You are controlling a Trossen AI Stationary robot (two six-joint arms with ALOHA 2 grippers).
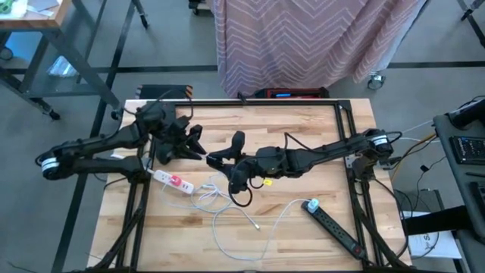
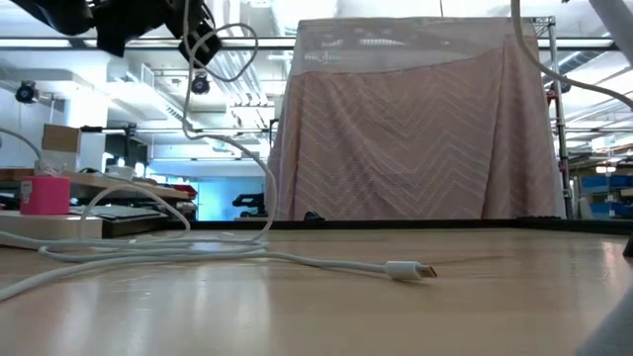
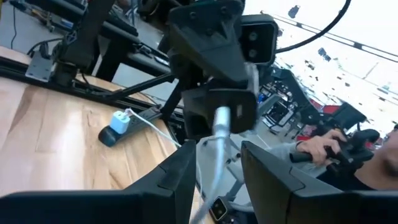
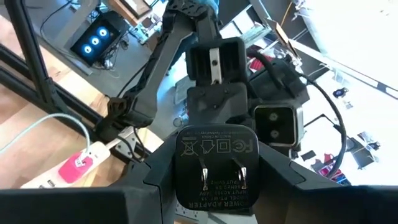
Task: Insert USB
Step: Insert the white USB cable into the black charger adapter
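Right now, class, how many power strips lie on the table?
2: a white power strip under the left arm, and a black power strip at the table's near right corner. Others could be hidden beneath the arms.

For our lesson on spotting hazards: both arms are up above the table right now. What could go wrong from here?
1. The right gripper holds the power adapter and the left gripper is part open around the white cable near its end; a small misalignment could jam the plug.
2. The cable's slack trails across the table and may snag.
3. The two grippers sit close together and could collide.
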